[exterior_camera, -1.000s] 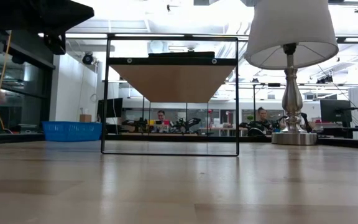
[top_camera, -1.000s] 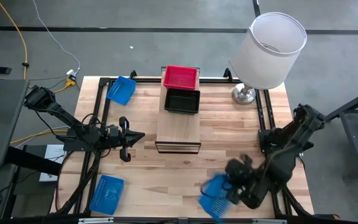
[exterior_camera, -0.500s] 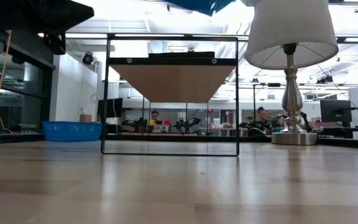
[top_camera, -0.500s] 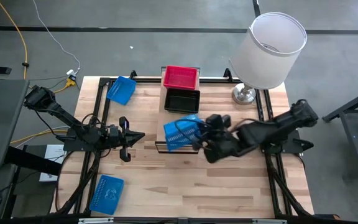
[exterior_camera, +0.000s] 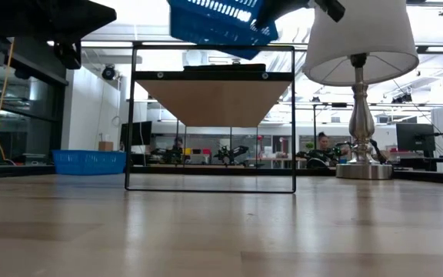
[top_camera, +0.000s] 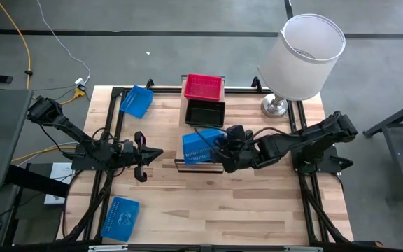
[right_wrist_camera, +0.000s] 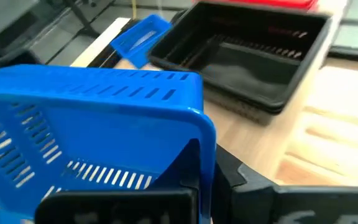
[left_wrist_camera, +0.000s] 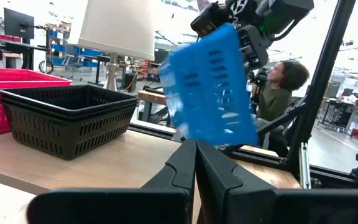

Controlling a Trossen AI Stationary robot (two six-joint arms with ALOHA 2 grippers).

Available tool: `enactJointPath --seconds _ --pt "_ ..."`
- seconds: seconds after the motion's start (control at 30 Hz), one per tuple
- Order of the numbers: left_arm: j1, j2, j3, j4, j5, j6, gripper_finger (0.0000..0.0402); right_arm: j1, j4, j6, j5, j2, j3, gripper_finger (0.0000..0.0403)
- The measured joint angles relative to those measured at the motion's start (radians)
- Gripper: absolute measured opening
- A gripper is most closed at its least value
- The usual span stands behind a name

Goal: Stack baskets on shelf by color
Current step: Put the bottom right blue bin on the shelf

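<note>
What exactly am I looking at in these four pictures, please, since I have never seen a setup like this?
These show one moment from four cameras: one overhead, one at table height, and one on each arm's wrist. Two dark robot arms work at a wooden table. The right gripper has its fingers shut on a blue basket, held tilted above the shelf, a light plank on a black frame. On that shelf sit black baskets and a red basket. Two more blue baskets lie at the table's left edge. The left gripper waits left of the shelf, fingers shut and empty. A lamp stands at the back right.
</note>
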Motion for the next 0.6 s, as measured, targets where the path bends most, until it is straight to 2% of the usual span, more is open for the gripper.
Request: enactJointPath --seconds 0.33,0.47,0.6 --pt "0.000 0.000 0.000 0.000 0.000 -0.001 0.0003 -0.012 0.017 0.007 0.004 0.013 0.001 0.0005" --pt "0.000 0.000 0.000 0.000 0.000 0.001 0.0003 -0.019 0.022 -0.021 -0.016 0.040 0.000 0.0034" --pt "0.000 -0.001 0.000 0.001 -0.005 0.001 0.0003 -0.022 0.016 -0.009 -0.010 0.061 0.000 0.0080"
